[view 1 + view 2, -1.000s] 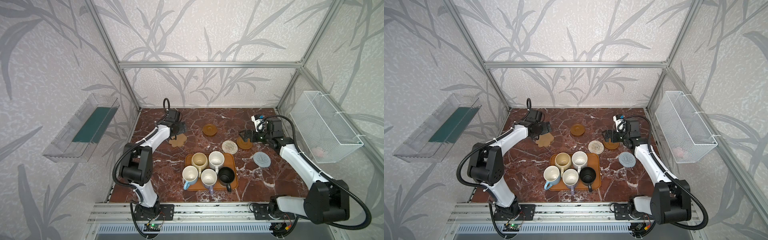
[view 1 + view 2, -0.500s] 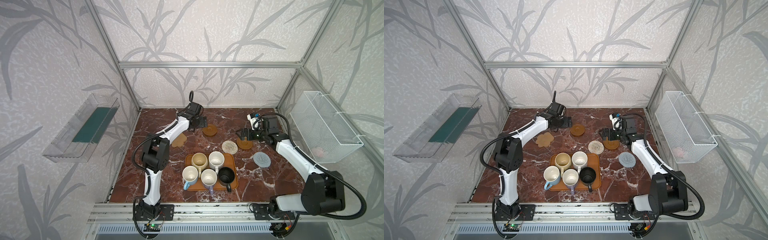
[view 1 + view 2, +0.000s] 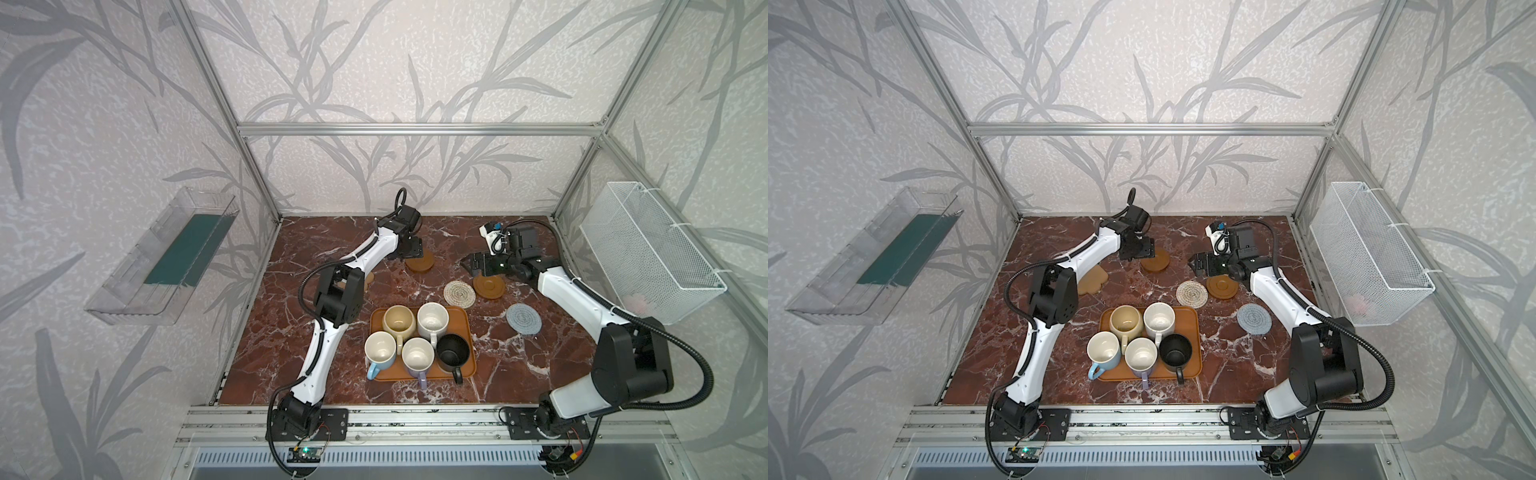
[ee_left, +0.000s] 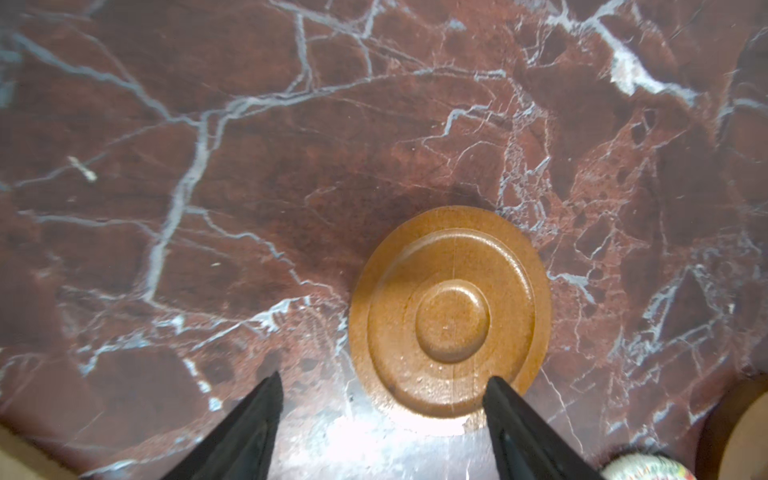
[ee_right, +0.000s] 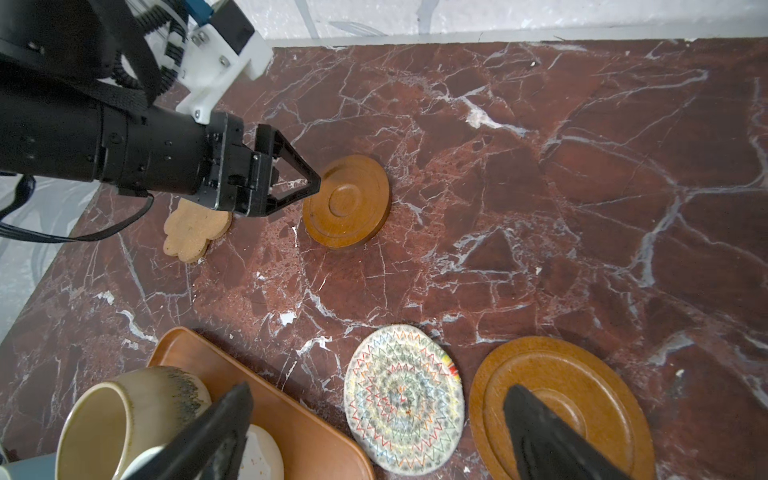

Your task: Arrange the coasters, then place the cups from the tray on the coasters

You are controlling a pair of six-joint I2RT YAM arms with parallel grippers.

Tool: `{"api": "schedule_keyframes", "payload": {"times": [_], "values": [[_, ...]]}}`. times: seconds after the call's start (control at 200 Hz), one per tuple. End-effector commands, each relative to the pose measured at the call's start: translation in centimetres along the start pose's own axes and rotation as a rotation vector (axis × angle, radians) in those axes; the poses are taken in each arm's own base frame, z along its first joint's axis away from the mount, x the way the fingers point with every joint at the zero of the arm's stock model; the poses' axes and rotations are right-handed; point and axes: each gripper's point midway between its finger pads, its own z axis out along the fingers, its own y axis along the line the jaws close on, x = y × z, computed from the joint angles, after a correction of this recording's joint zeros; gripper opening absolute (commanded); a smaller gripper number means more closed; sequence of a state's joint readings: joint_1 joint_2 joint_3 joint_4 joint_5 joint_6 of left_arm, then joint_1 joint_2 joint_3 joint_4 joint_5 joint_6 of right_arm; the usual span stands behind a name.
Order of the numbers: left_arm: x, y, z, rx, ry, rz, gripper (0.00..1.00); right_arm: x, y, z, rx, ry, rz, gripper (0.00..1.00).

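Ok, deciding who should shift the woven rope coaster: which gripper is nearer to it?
Right. The right gripper, jaws open, is close behind the woven rope coaster; the left gripper is farther off, at the edge of the far brown wooden coaster.

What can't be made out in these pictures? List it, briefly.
- cloud-shaped coaster: in a top view, mostly hidden behind the left arm's elbow.
- pink thing in the wire basket: blurred by mesh.
- light blue mug: cut off by right wrist view's edge.
- left gripper: contact with the round wooden coaster unclear.
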State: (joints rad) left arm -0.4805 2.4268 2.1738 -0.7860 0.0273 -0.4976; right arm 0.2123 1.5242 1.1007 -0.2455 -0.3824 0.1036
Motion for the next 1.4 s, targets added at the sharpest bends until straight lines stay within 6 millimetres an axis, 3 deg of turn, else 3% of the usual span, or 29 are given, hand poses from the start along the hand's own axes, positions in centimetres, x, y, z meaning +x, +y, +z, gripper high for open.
{"api": "schedule_keyframes", "payload": {"times": [0.0, 0.55, 0.9, 1.175, 1.395], "values": [[1.2, 0.5, 0.8, -0.057, 0.051, 0.008, 0.75, -0.9, 0.0, -0.1, 0.013, -0.01, -0.035, 0.94], [1.3, 1.0, 3.6, -0.13, 0.053, 0.03, 0.65, -0.6, 0.1, 0.4, -0.01, -0.003, -0.047, 0.92], [2.5, 2.0, 4.3, -0.173, 0.09, 0.038, 0.53, -0.2, 0.3, 1.1, -0.027, 0.012, -0.041, 0.89], [3.8, 3.3, 3.2, -0.222, 0.131, 0.054, 0.43, 0.6, 1.6, 2.0, -0.028, 0.056, -0.096, 0.89], [5.5, 4.8, 1.8, -0.24, 0.139, 0.043, 0.42, 1.0, 2.7, 3.0, -0.032, 0.075, -0.114, 0.89]]}}
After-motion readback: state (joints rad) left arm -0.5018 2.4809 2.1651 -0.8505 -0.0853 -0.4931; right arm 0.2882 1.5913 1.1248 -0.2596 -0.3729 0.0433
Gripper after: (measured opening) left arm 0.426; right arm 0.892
